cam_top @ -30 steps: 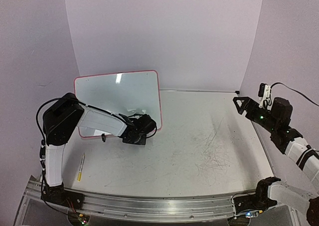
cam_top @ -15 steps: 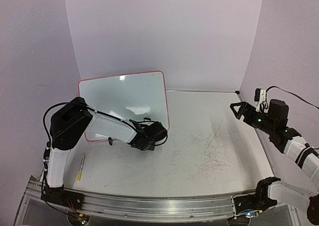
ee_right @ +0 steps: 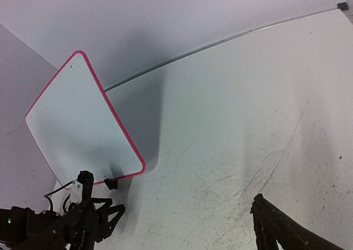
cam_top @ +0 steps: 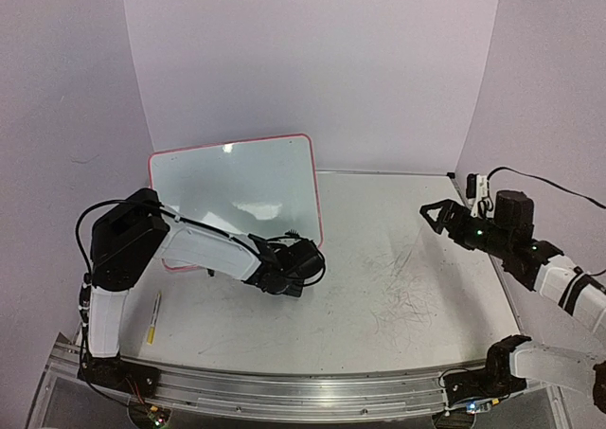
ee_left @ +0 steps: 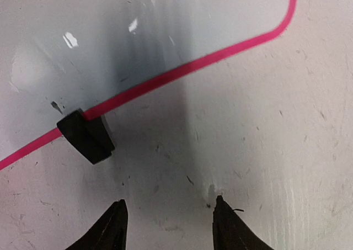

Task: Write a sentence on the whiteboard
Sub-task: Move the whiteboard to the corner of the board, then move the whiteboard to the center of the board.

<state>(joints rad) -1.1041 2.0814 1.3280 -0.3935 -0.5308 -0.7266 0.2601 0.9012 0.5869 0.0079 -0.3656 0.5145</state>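
Observation:
The whiteboard (cam_top: 232, 187) stands tilted at the back left on black clip feet. It is white with a red-pink rim. The sentence is out of view; the board's face (ee_right: 83, 128) looks blank. My left gripper (cam_top: 292, 259) sits low on the table by the board's lower right corner. In the left wrist view the left gripper (ee_left: 169, 214) is open over bare table, short of the rim (ee_left: 182, 68) and one clip foot (ee_left: 85, 137). My right gripper (cam_top: 437, 213) hovers open at the right; one of its fingers (ee_right: 273, 225) shows. A yellow marker (cam_top: 152, 317) lies at the front left.
The scuffed white tabletop (cam_top: 407, 296) carries grey scratch marks on its right half. Lilac walls close in the back and both sides. A metal rail (cam_top: 284, 391) runs along the near edge.
The whiteboard has shifted a little to the right. My left gripper moved right along its lower edge and its jaws opened, off the board. My right gripper has reached leftward over the table.

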